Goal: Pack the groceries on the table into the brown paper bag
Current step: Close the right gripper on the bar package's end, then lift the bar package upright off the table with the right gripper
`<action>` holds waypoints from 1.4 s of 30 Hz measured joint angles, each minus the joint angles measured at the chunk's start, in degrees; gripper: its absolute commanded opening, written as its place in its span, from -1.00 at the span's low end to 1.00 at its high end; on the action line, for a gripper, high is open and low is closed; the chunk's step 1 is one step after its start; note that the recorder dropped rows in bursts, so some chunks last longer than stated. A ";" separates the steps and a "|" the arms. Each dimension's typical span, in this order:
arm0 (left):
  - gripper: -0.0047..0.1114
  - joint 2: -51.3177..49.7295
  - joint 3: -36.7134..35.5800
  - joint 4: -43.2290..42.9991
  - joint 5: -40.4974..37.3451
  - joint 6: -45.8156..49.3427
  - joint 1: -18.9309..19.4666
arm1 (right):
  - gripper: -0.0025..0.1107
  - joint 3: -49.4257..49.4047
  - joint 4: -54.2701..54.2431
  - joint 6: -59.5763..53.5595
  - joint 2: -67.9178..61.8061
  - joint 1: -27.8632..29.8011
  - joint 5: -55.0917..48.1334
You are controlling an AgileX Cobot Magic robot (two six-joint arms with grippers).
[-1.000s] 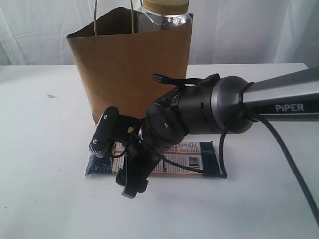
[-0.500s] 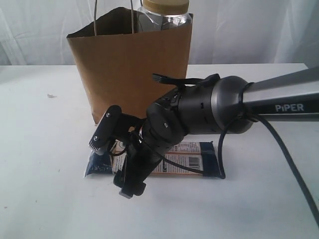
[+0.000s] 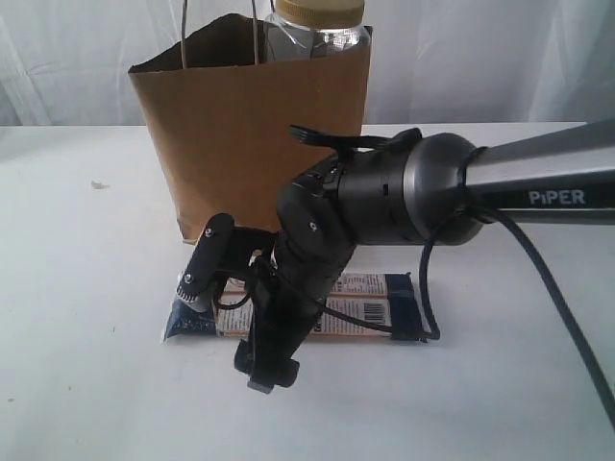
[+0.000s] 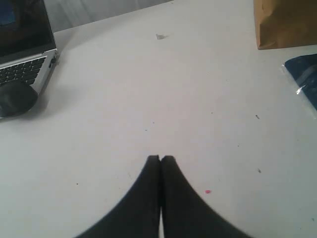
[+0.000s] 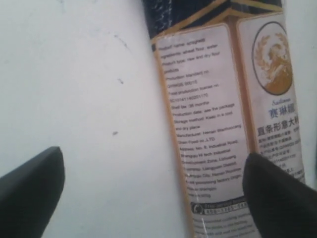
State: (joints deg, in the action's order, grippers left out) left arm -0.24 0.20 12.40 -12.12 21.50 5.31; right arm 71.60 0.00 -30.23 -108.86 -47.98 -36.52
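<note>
Evidently you had the jar (image 3: 317, 24) in the bag (image 3: 250, 134); the packet (image 3: 365, 285) lay on the table (image 3: 77, 288) under your right gripper (image 5: 153, 183), spread wide and empty; the left gripper (image 4: 161, 163) was closed on nothing.

The exterior camera sat raised above the table (image 3: 77, 240), facing down across it to the brown paper bag (image 3: 250, 134) and white curtain (image 3: 480, 58) beyond, with the right arm (image 3: 384, 202) close to the lens. The left wrist camera looked forward and down over the closed left gripper (image 4: 160, 158) from well back, taking in a laptop (image 4: 25, 54). The right wrist camera looked straight down, very near, between the spread tips of the right gripper (image 5: 151, 163). All three shared the long navy-orange packet (image 3: 380, 305) — the bag showed in two.
</note>
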 measured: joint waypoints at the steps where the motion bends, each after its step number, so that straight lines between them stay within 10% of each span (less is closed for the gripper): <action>1: -0.92 0.00 0.00 0.00 0.00 0.00 0.00 | 0.63 0.70 0.00 -1.60 0.00 0.00 -1.62; 13: -0.92 0.00 0.00 0.00 0.00 0.00 0.00 | 0.63 20.97 0.00 -2.32 -6.44 0.43 -23.98; 42: -0.92 0.00 0.00 0.00 0.00 0.00 0.00 | 0.63 26.60 -7.57 -19.03 -17.49 5.08 -15.18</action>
State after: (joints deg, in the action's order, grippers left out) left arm -0.24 0.20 12.40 -12.12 21.50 5.31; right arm 98.20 -7.57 -49.25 -126.35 -42.90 -51.71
